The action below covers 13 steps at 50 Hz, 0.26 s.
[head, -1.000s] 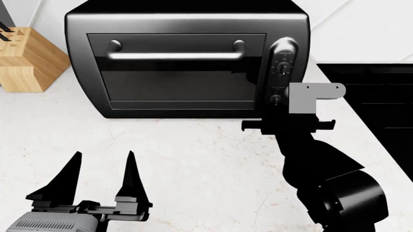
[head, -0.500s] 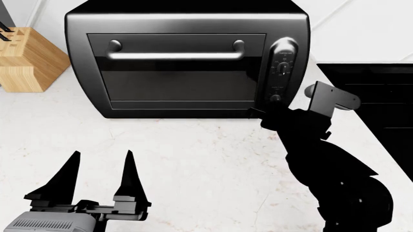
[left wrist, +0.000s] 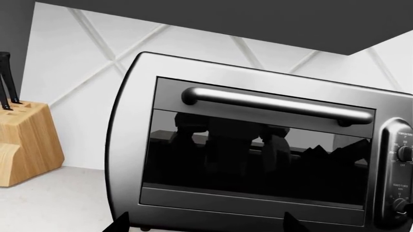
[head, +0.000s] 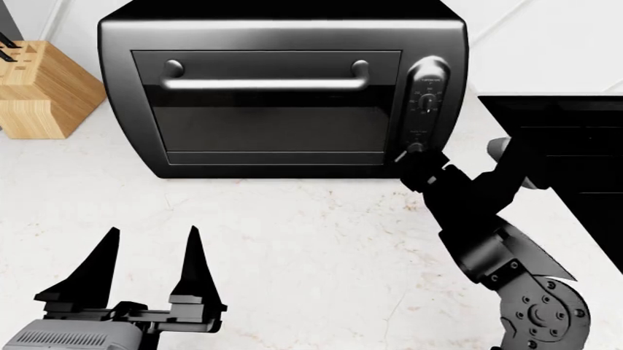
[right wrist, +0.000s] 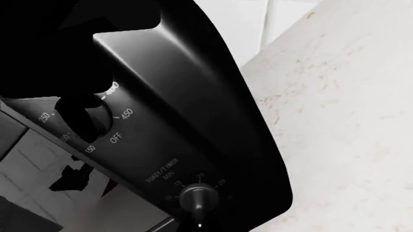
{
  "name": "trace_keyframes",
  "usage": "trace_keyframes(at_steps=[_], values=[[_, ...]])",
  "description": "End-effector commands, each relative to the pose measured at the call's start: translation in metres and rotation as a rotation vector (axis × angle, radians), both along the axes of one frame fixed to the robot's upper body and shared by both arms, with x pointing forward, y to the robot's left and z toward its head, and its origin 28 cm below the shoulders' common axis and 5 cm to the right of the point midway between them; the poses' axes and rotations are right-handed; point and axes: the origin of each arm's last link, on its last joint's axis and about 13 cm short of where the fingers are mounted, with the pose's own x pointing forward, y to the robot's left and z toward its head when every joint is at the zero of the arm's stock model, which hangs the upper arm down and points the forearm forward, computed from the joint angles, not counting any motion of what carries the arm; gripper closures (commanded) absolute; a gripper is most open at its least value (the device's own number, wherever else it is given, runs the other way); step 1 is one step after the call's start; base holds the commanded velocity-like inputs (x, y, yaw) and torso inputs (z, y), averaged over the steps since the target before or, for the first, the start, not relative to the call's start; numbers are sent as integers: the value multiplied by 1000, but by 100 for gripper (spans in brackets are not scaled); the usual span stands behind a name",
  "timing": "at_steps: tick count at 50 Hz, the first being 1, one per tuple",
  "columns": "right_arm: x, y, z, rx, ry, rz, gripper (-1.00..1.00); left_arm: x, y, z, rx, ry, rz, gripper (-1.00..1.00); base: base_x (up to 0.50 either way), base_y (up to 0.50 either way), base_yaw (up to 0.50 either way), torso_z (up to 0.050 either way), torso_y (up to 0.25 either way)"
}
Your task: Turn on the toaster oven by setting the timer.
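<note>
The toaster oven (head: 273,95) stands at the back of the white counter, its door shut, and it also shows in the left wrist view (left wrist: 258,159). The timer (head: 416,146) is the lower dial of its oval panel, under the upper dial (head: 425,102). My right gripper (head: 410,156) is at the timer, rolled over, its tips closed on the knob. In the right wrist view the timer (right wrist: 199,197) sits close at the frame's edge, with the upper dial (right wrist: 87,118) beyond. My left gripper (head: 148,251) is open and empty, well in front of the oven.
A wooden knife block (head: 39,91) stands left of the oven. The flat black cooktop (head: 574,146) lies right of it, beside my right arm. White counter (head: 311,240) spreads between the oven and my left gripper.
My right wrist has rolled clockwise at the timer, and its black camera mount swung right and down. The forearm shifted right. The left gripper has not moved.
</note>
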Motion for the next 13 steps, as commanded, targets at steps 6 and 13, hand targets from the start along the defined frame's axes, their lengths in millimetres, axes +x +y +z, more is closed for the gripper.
trace_keyframes(at_steps=[6, 13], values=[[-2, -11, 5, 169, 1, -41, 100, 0, 0, 1, -3, -2, 1, -100, 0, 0, 0, 0, 2], [0, -11, 3, 200, 18, -55, 100, -1, 0, 1, -3, -3, 1, -100, 0, 0, 0, 0, 1]])
